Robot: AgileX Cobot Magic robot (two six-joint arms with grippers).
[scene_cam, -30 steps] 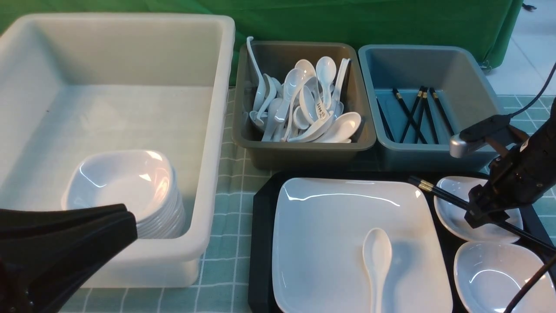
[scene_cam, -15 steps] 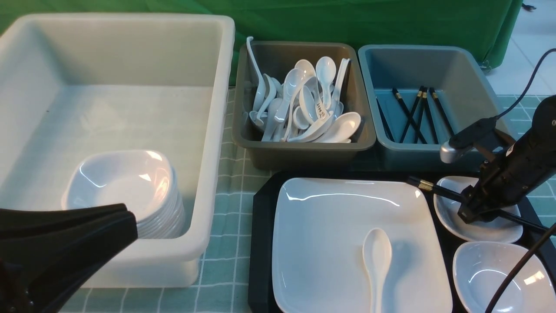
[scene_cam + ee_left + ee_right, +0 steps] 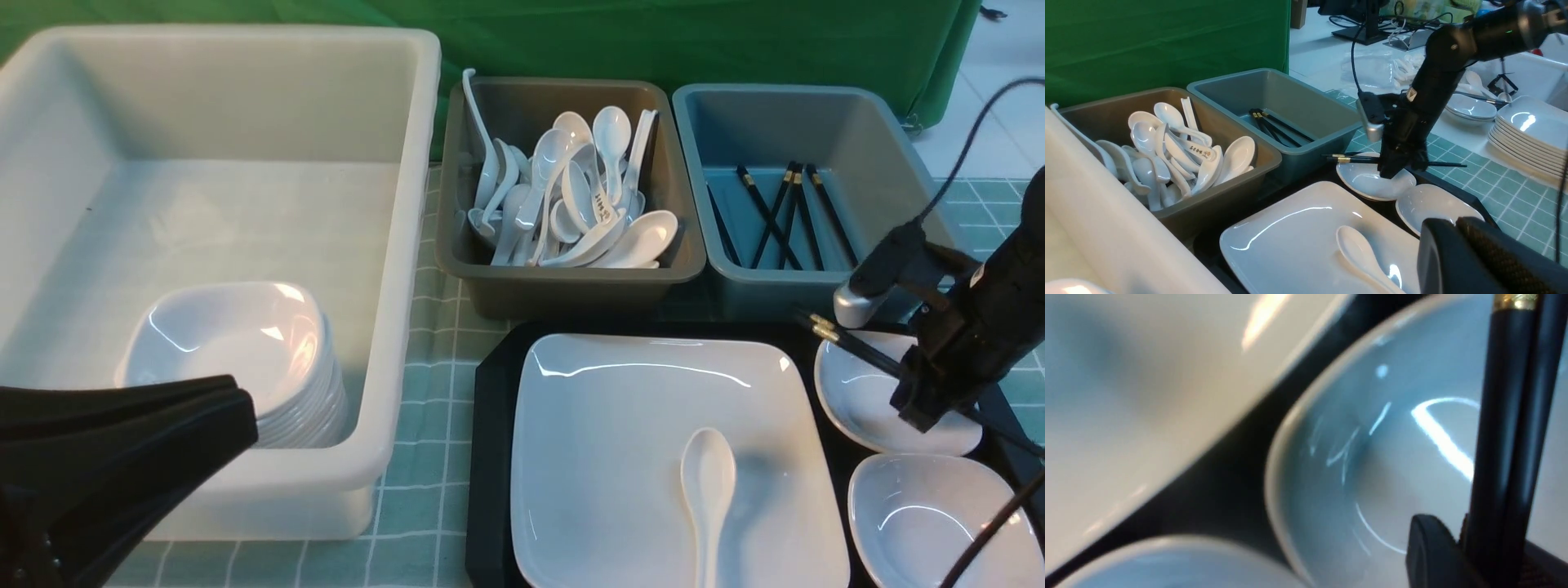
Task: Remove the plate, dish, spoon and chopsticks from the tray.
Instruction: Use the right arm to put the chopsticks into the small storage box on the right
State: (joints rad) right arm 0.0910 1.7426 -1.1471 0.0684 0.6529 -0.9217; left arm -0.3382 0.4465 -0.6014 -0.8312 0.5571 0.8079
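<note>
The black tray (image 3: 492, 392) carries the large square plate (image 3: 620, 425) with the white spoon (image 3: 709, 482) lying on it. Two small dishes (image 3: 857, 400) (image 3: 914, 514) sit on the tray's right side. My right gripper (image 3: 927, 404) hangs over the farther dish, shut on the black chopsticks (image 3: 857, 347). Their gold-banded ends point toward the plate's far corner. In the right wrist view the chopsticks (image 3: 1506, 437) are pinched side by side above the dish (image 3: 1372, 457). My left gripper (image 3: 237, 408) is shut and empty, at the front left.
A big white tub (image 3: 408, 245) at the left holds a stack of small dishes (image 3: 237, 351). Behind the tray stand a grey-brown tub (image 3: 571, 282) full of spoons and a blue-grey tub (image 3: 898, 163) with several chopsticks. A stack of plates (image 3: 1527, 139) stands beyond the right arm.
My right gripper has closed on the chopsticks; their banded ends have moved right and up. The left arm has barely moved.
</note>
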